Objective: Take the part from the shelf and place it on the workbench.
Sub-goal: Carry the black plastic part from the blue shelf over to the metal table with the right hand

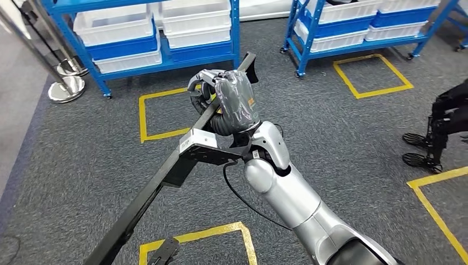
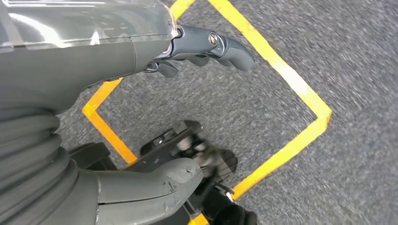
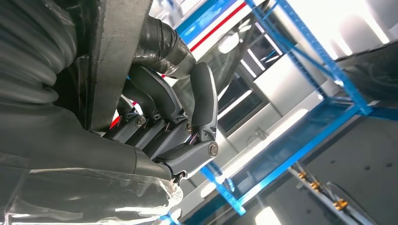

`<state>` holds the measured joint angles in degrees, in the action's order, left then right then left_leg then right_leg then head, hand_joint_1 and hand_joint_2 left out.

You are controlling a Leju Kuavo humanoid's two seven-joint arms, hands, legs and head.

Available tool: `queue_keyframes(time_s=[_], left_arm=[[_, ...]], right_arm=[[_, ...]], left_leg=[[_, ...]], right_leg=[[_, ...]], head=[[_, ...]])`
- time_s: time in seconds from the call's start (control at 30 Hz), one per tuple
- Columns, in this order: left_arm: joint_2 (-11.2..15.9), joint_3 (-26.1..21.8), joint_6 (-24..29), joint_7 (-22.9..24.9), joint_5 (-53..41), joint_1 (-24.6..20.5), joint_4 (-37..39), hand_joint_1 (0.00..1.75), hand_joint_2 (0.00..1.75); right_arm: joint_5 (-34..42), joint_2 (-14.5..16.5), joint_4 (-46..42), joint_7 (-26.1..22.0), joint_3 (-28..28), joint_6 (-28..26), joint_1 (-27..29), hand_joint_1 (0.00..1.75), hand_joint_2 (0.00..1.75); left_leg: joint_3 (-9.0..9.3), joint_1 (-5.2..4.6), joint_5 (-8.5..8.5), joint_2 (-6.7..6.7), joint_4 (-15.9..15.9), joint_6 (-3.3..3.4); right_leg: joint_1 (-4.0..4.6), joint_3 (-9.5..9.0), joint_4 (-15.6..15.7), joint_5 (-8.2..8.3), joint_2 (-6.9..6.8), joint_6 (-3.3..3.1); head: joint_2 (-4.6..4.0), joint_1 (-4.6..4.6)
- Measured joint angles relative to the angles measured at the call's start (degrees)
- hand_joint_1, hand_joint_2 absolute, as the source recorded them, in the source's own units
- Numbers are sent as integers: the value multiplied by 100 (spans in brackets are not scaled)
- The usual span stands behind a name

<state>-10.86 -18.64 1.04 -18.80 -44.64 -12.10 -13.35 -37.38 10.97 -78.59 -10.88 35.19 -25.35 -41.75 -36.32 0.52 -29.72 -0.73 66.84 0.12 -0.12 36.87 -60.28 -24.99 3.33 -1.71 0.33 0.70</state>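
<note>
Head view showed the right hand (image 1: pixel 234 102) clenched around the part (image 1: pixel 165 176), a long black bar running from seven o'clock up toward twelve above the grey carpet (image 1: pixel 342 138). Blue shelves (image 1: pixel 165 52) with white bins (image 1: pixel 113 25) stood at eleven o'clock. The left hand (image 2: pixel 202 44) hung released, fingers apart, over yellow floor tape (image 2: pixel 300 136).

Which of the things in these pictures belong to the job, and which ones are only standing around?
Belong to the job:
- long black part, gripped by the right hand
- left hand, holding nothing

Only standing around:
- blue shelf
- white bins
- yellow floor squares
- stanchion base
- second blue rack
</note>
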Motion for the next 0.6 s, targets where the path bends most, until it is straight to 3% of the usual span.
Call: queue_keyframes(time_s=[0.03,0.1,0.17,0.2,0.27,0.33,0.4,0.43,0.5,0.57,0.6], left_arm=[[4,5,-4,7,-21,0,0,0,175],[13,34,-10,21,-82,2,0,0,175],[20,80,-14,27,-132,3,0,0,175],[22,104,-27,27,-145,-1,0,0,175],[26,136,-85,6,-157,-12,0,0,175],[32,150,-160,-43,-137,-17,0,0,175],[40,153,-201,-105,-105,-21,0,0,175],[43,156,-211,-135,-94,-26,0,0,175],[44,170,-217,-184,-91,-45,-1,0,175],[47,187,-221,-219,-91,-63,-3,0,175],[49,194,-223,-234,-90,-68,-4,0,175]], right_arm=[[1,-2,-8,0,0,-3,0,175,175],[3,-12,-36,3,0,-7,18,175,175],[4,-40,-78,7,-1,-10,69,175,175],[4,-60,-104,8,-2,-10,101,175,175],[3,-93,-164,8,-2,-12,144,175,175],[3,-119,-227,9,-2,-12,184,175,175],[3,-156,-290,17,-2,-10,246,175,175],[3,-176,-324,22,-2,-9,270,175,175],[3,-206,-413,28,-2,-9,288,175,175],[3,-220,-522,28,-2,-9,291,175,175],[4,-228,-569,26,-2,-9,297,175,175]], left_leg=[[165,2,136,-117,-339,29],[328,-7,212,-282,-706,68],[352,-8,236,-233,-800,100],[368,-2,272,-175,-850,125],[404,14,350,-47,-964,186],[403,-9,372,82,-984,217],[385,-18,368,227,-969,220],[377,-18,363,298,-959,215],[368,-19,336,424,-919,189],[356,-47,290,521,-863,138],[353,-62,272,567,-843,112]], right_leg=[[0,12,-8,9,56,16],[-20,60,-10,48,156,79],[-39,100,18,100,253,170],[-35,116,15,97,235,204],[-13,237,-231,-87,31,251],[-21,519,-861,-439,-209,278],[-45,728,-1348,-598,-284,302],[-54,697,-1320,-532,-309,309],[-62,348,-720,-225,-445,307],[-20,17,-120,-54,-647,256],[1,-45,12,-42,-694,223]], head=[[0,-1],[0,0],[0,0],[0,-3],[0,-12],[0,-20],[0,-20],[0,-21],[0,-21],[0,-20],[0,-19]])
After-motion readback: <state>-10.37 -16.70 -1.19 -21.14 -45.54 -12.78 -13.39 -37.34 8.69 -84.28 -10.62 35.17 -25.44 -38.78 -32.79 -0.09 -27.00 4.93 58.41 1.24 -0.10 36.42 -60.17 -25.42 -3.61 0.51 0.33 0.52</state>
